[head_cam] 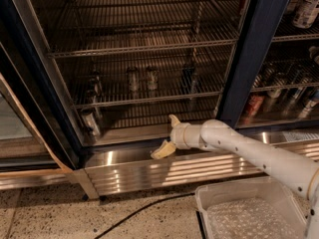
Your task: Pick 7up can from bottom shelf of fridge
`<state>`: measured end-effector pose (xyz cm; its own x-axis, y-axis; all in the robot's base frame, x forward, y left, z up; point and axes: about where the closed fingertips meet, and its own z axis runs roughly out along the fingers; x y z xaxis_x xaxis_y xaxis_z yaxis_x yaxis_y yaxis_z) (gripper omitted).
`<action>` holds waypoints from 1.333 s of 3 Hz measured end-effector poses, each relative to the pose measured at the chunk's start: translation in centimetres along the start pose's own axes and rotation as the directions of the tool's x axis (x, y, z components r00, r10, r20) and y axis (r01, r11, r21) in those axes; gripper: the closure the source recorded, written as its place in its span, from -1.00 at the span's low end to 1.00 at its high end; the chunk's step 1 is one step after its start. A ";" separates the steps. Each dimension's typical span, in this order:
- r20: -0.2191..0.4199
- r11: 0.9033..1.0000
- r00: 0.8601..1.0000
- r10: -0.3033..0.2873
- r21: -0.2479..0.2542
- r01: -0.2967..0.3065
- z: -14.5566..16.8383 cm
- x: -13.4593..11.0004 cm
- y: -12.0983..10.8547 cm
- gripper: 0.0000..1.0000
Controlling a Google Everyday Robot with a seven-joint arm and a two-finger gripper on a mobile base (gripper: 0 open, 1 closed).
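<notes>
The fridge stands open, with dark navy frames and wire racks. On the bottom shelf, at its left end, stands the 7up can, slim and silvery-grey, upright. My gripper is open at the shelf's front edge, over the steel sill. It is level with the can and well to its right, with nothing between its fingers. One cream fingertip points up and the other points down-left. The white arm comes in from the lower right.
On the bottom shelf, seen through the rack above, stand two silvery cans, a dark can and more at the left. The right compartment holds several cans, one red. A clear plastic bin and a black cable lie on the floor.
</notes>
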<state>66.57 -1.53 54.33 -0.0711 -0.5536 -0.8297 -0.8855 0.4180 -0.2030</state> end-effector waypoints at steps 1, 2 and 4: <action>0.057 1.000 0.998 -0.003 0.013 0.002 2.1 -0.6 -1.1 -1.00; 0.062 1.000 0.998 -0.002 0.016 0.001 2.6 -0.6 -1.1 -1.00; 0.119 0.998 0.993 -0.017 0.060 0.010 6.4 -2.3 -2.9 -1.00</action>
<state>72.26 3.13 53.53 -0.0009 -0.4713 -0.8820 -0.8571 0.4548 -0.2421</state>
